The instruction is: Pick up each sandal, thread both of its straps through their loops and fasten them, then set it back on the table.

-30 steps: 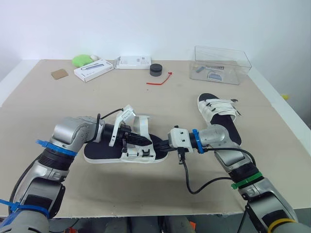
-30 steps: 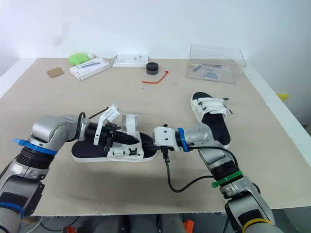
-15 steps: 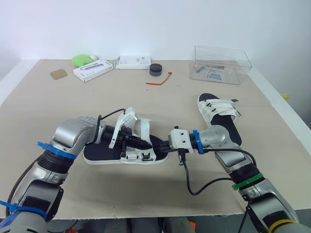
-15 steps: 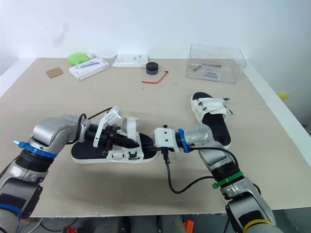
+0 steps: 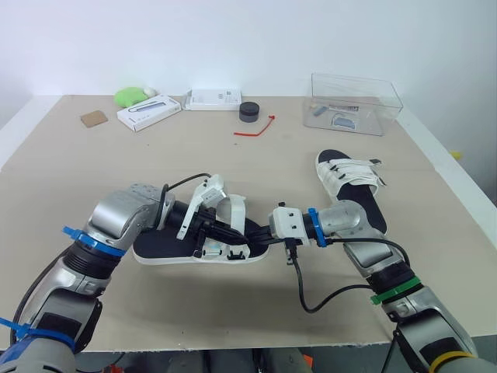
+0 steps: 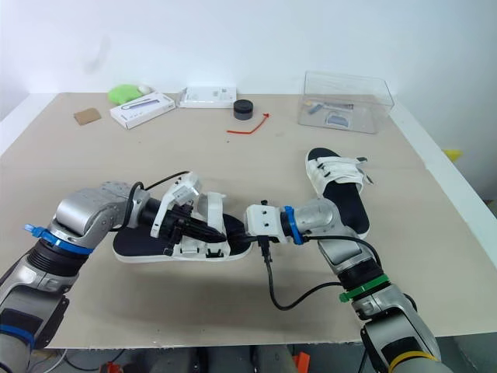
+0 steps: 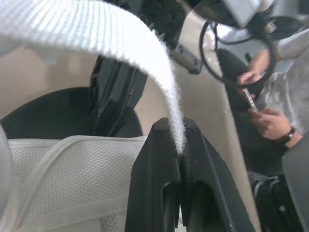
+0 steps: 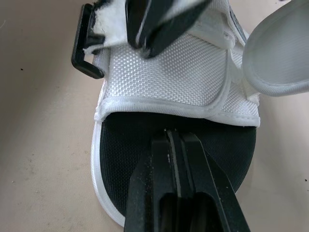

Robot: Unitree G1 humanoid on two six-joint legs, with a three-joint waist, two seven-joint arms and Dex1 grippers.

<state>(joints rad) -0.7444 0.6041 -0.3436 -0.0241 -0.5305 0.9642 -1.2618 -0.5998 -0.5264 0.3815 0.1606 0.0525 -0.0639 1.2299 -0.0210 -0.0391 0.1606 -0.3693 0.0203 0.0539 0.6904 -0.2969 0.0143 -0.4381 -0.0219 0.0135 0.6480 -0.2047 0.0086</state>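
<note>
Two sandals with white straps are seen on the beige table (image 5: 93, 179). The near sandal (image 5: 163, 247) lies flat at the near centre, between the two arms. The far sandal (image 5: 353, 186) lies to its right and farther back, with its straps across the footbed. The left gripper (image 5: 229, 232) is closed on a white strap (image 5: 235, 207) of the near sandal; the strap arches over the upper, and its end is pinched between the black fingers (image 7: 154, 164). The right gripper (image 5: 262, 234) is closed with nothing between its fingers, its tips laid on the black footbed (image 8: 123, 145) at that sandal's right end. A clear plastic box (image 5: 356, 103) and a red tie (image 5: 255, 129) are seen at the far side.
</note>
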